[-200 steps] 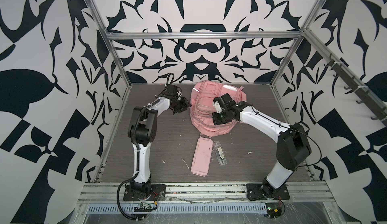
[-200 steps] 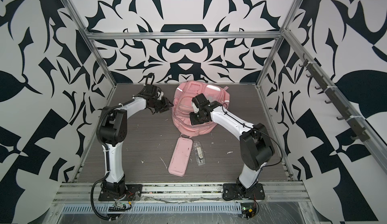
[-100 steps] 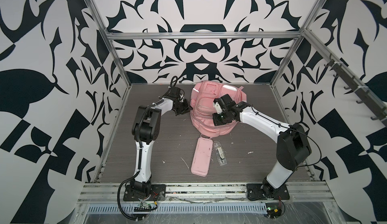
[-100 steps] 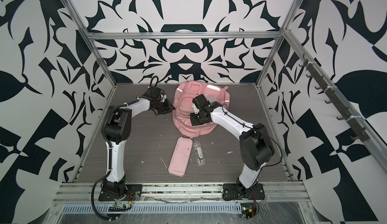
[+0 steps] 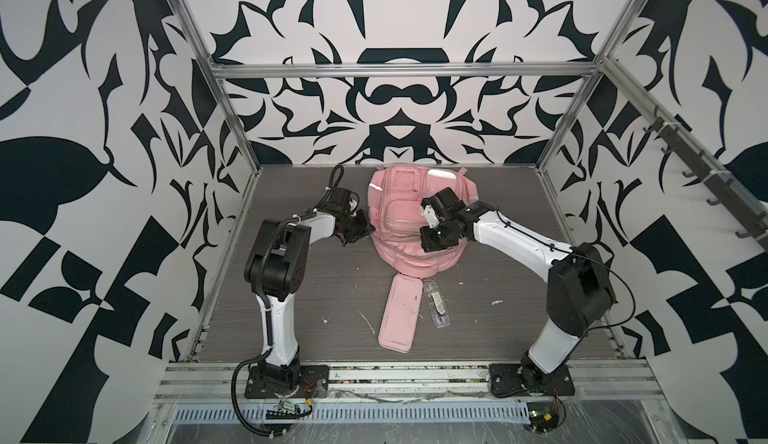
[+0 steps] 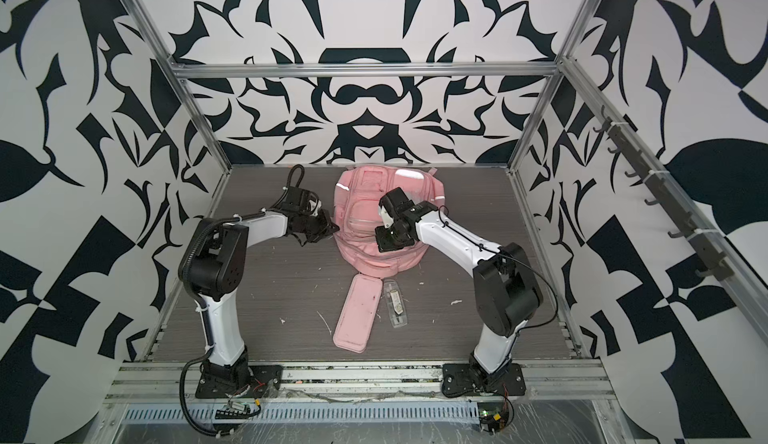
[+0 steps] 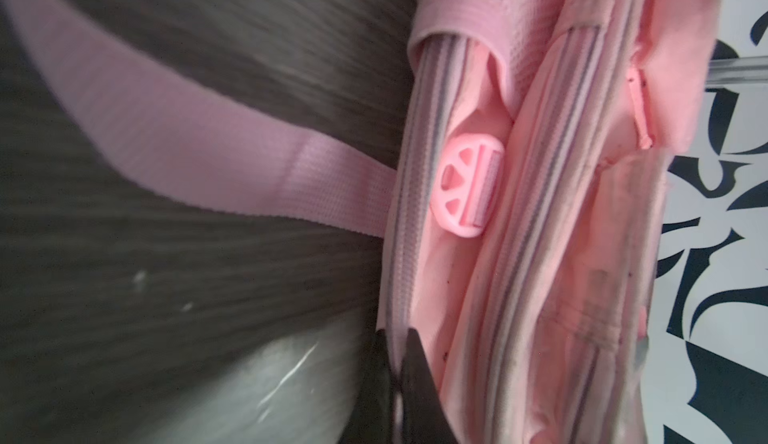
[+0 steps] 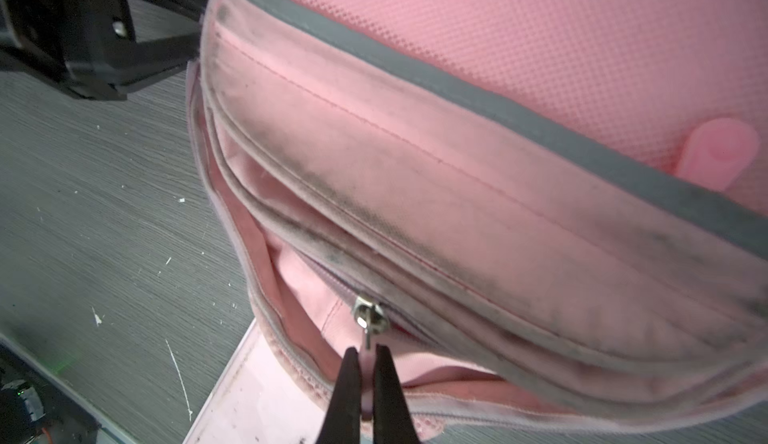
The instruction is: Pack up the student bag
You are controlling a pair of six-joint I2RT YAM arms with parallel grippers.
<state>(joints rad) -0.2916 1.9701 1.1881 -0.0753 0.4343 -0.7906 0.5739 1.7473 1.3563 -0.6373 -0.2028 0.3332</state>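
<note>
Left end effector point(image 7: 397, 338): closed on edge of large pink fabric student bag point(image 5: 415, 255).
Right end effector point(image 8: 365, 350): clamped its silver metal zip pull point(image 8: 368, 319).

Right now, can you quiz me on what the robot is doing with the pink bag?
1. True or false: the pencil case is already inside the student bag.
2. What is the right claw pinching? A a book, B the zip pull, C the pencil case.
3. Which claw is shut on the bag's side edge?

Key
1. False: it lies on the table, in front of the bag.
2. B.
3. The left claw.
</note>
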